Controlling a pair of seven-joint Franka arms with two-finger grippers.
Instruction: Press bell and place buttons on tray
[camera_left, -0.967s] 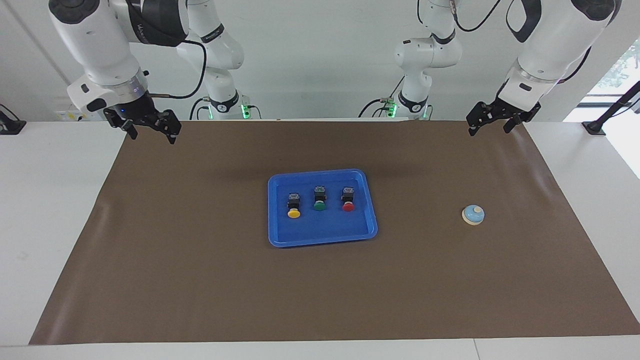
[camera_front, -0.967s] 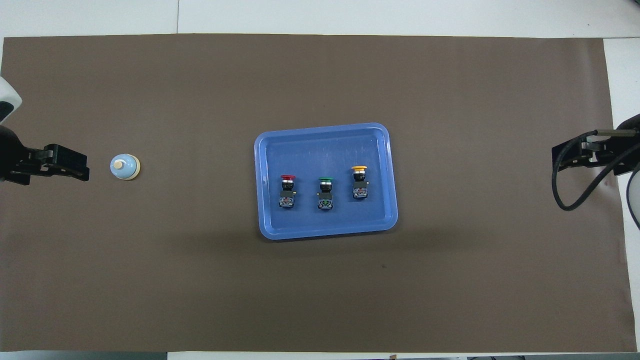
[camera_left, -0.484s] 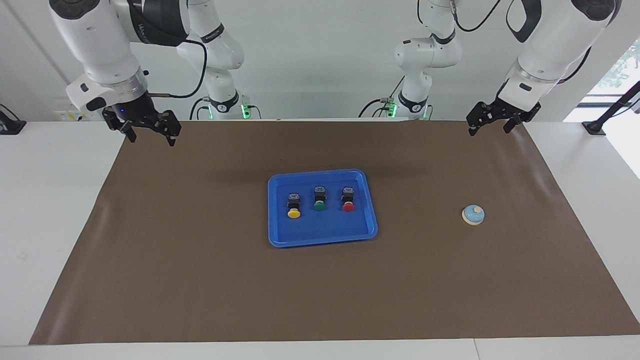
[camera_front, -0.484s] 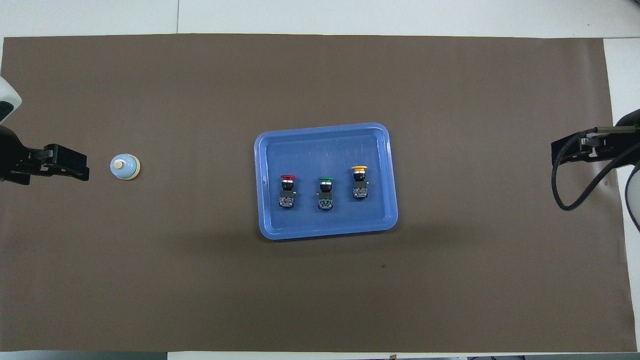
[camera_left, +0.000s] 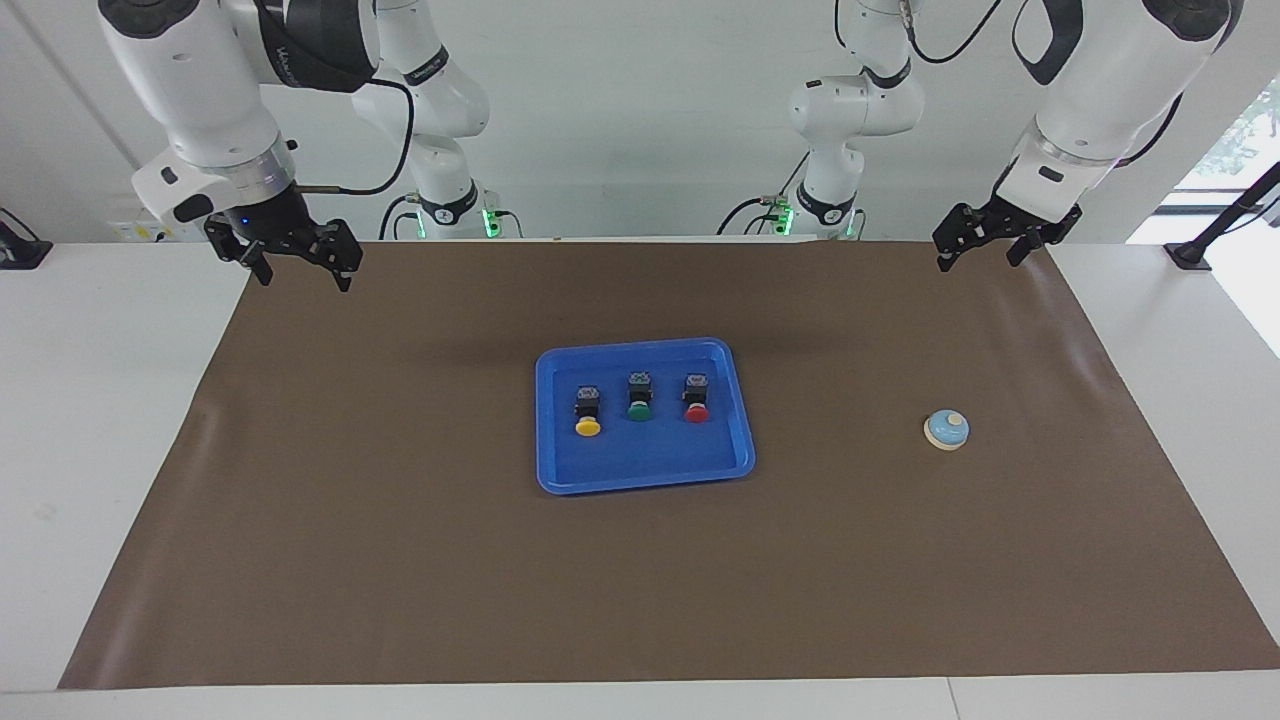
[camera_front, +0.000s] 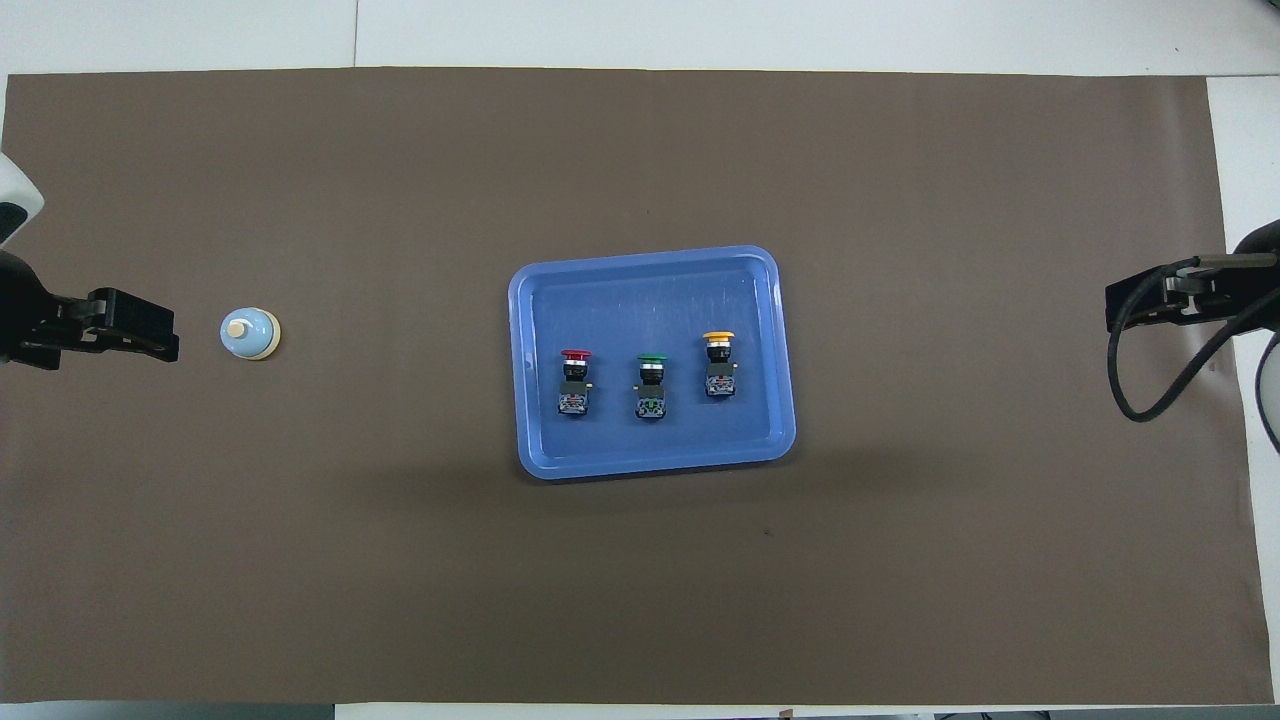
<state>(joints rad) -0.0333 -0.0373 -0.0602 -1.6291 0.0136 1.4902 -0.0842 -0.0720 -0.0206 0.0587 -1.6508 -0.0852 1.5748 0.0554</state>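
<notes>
Worktop inventory, taken along the facing view from the right arm's end to the left arm's.

1. Right gripper (camera_left: 297, 262): raised over the mat edge at its own end. Jaws wide, nothing in them. Waits.
2. Brown mat (camera_left: 400, 560): covers most of the worktop (camera_left: 100, 420); all task items sit on it.
3. Tray (camera_left: 560, 480): blue, mid-mat, well apart from both grippers.
4. Buttons, 3 pcs, all inside the tray, lying in a row w/ caps pointing away from the robots: yellow button (camera_left: 588, 412) toward the right arm's end, green button (camera_left: 640, 398) in the middle, red button (camera_left: 696, 398) toward the left arm's end. None touch each other or the rim.
5. Bell (camera_left: 946, 430): on the mat toward the left arm's end, well apart from the tray, knob up.
6. Left gripper (camera_left: 981, 241): raised over the mat edge at its own end. Jaws wide, empty.

Status, est.: button placing looks done. Whether the bell was rung, can't tell.

If the bell press is still open: use the left arm, as nearest. Close jaws first so one solid tip meets the knob. Centre over the knob, come straight down, short push, lift straight off. An off-centre push would prob. slide the bell on the mat. Keep clear of the tray.
</notes>
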